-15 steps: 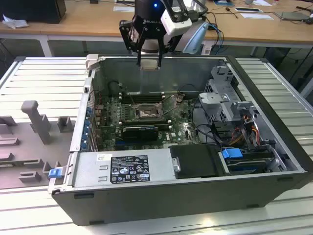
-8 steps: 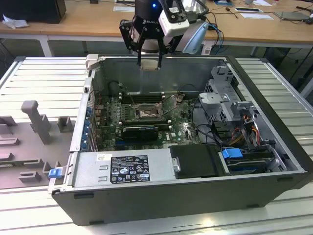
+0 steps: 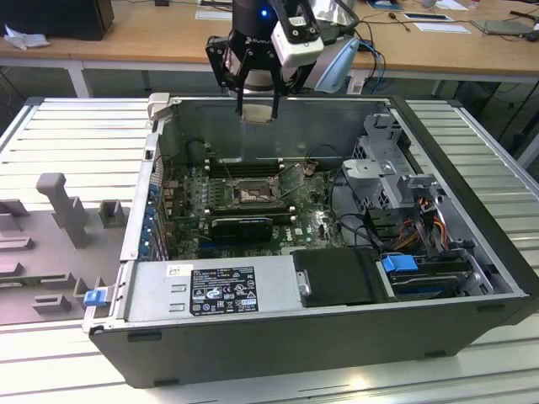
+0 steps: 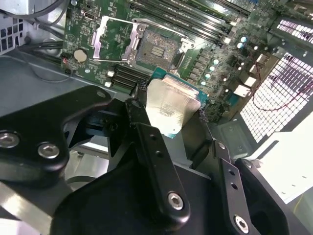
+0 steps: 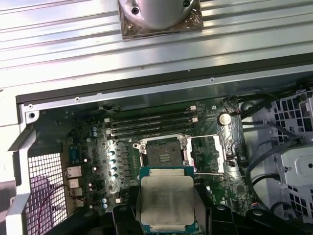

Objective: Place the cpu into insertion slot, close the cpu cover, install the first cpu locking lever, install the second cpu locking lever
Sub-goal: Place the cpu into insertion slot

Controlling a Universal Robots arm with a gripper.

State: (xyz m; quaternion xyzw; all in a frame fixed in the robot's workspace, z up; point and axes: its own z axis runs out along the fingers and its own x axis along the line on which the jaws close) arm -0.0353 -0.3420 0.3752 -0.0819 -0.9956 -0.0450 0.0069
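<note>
My gripper hangs above the rear wall of the open computer case, shut on the cpu. In both wrist views the cpu is a silvery square chip with a green rim, pinched between the black fingers. Well below it on the green board lies the insertion slot, its dark pin field bare. The cpu cover is swung open beside the slot.
Long black memory slots run along one side of the socket. A drive cage with cables stands at the exterior view's right, a power supply at the front. The case walls ring the board. Grey fixtures lie at the exterior view's left.
</note>
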